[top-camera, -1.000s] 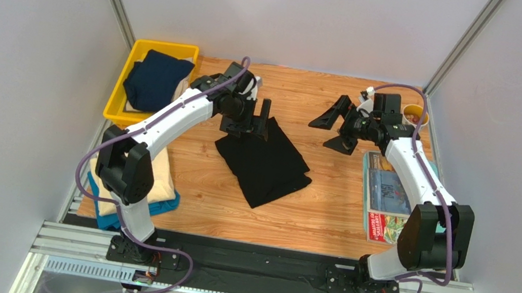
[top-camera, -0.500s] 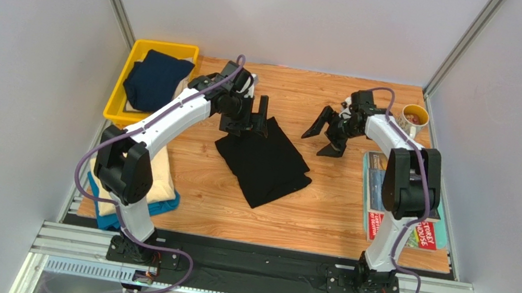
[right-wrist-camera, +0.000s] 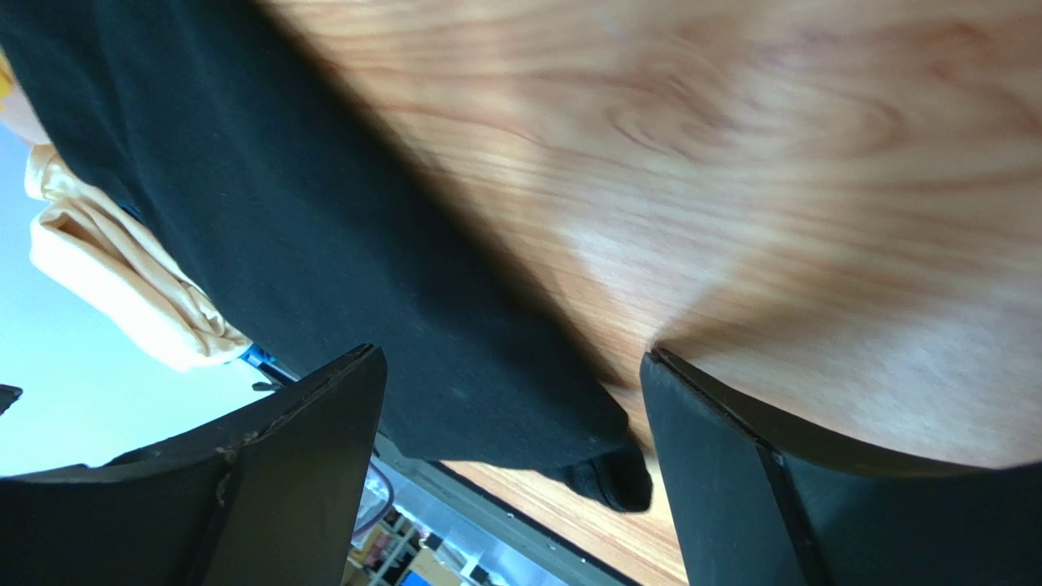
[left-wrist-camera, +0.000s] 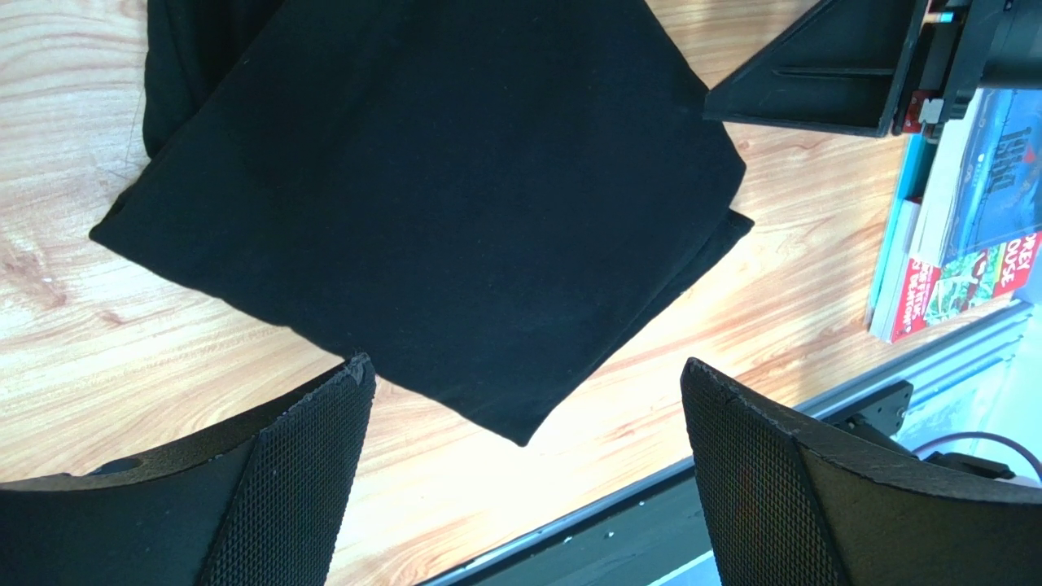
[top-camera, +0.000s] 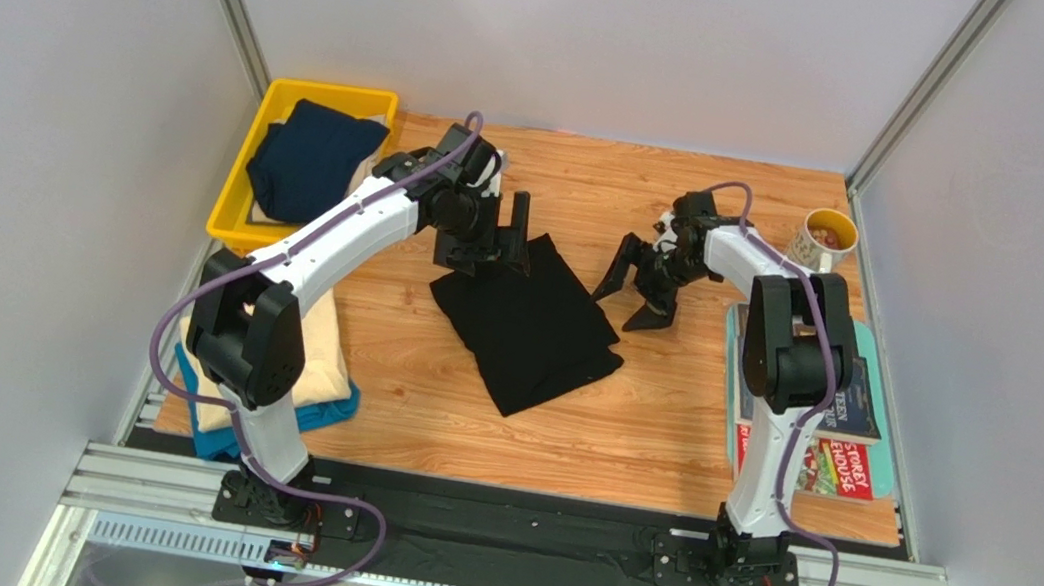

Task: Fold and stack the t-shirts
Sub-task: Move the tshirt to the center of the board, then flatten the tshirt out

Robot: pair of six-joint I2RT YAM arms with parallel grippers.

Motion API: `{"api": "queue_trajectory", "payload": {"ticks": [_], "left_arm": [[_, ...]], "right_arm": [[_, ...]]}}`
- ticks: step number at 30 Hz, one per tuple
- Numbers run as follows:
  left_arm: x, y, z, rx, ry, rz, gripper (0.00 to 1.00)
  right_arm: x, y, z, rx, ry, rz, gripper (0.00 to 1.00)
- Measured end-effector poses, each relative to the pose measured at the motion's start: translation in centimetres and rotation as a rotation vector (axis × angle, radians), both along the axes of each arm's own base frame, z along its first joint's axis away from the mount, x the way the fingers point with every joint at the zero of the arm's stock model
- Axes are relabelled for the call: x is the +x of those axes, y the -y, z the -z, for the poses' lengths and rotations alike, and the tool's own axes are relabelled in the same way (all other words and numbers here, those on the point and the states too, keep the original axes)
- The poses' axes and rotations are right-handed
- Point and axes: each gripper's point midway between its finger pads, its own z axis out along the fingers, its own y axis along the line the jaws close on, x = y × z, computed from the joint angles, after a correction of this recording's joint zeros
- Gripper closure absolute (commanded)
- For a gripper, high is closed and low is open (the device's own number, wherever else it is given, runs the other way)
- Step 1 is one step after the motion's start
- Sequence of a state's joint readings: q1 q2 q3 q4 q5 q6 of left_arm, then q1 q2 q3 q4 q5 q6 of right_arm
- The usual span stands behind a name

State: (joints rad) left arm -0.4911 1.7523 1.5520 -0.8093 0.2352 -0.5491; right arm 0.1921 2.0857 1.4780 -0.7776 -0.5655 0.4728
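A folded black t-shirt [top-camera: 528,321] lies on the wooden table, and fills the left wrist view [left-wrist-camera: 428,183]. My left gripper [top-camera: 502,238] hovers open and empty over its far left corner [left-wrist-camera: 526,364]. My right gripper [top-camera: 630,289] is open and empty just right of the shirt's far right edge, low over the wood [right-wrist-camera: 514,354], with the black shirt [right-wrist-camera: 306,244] ahead of it. A navy t-shirt [top-camera: 307,156] lies in the yellow bin [top-camera: 232,217]. A cream t-shirt [top-camera: 320,376] lies on a teal-blue one [top-camera: 218,438] at the near left.
Colourful books [top-camera: 829,425] lie along the right edge and also show in the left wrist view [left-wrist-camera: 966,208]. A mug [top-camera: 823,239] stands at the far right. The black rail [top-camera: 511,541] runs along the near edge.
My right gripper has turned and dropped toward the table, just right of the black shirt. My left gripper has barely shifted. The shirt has not moved.
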Motion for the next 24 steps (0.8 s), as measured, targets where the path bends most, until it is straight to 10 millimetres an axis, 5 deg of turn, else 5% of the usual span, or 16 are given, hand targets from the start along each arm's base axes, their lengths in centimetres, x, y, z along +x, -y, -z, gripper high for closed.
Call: {"api": "queue_trajectory", "payload": {"ticks": [3, 5, 6, 8, 18, 24], "left_arm": [[0.0, 0.0, 0.0, -0.002, -0.001, 0.0, 0.0], [0.0, 0.0, 0.0, -0.003, -0.002, 0.001, 0.0], [0.0, 0.0, 0.0, -0.005, -0.004, 0.001, 0.0], [-0.1, 0.1, 0.0, -0.008, -0.005, 0.003, 0.01], [0.1, -0.1, 0.2, -0.007, -0.011, -0.005, 0.01], [0.8, -1.0, 0.3, 0.017, 0.002, -0.035, 0.01]], "right_arm": [[0.6, -0.6, -0.1, 0.004, 0.014, -0.019, 0.25], [0.8, -1.3, 0.0, 0.009, 0.023, -0.043, 0.45], [0.9, -1.7, 0.1, 0.009, 0.028, -0.056, 0.57], [0.5, -2.8, 0.9, 0.009, 0.021, -0.095, 1.0], [0.8, -3.2, -0.1, -0.004, 0.025, -0.121, 1.0], [3.4, -2.2, -5.6, -0.018, 0.145, -0.105, 1.0]]}}
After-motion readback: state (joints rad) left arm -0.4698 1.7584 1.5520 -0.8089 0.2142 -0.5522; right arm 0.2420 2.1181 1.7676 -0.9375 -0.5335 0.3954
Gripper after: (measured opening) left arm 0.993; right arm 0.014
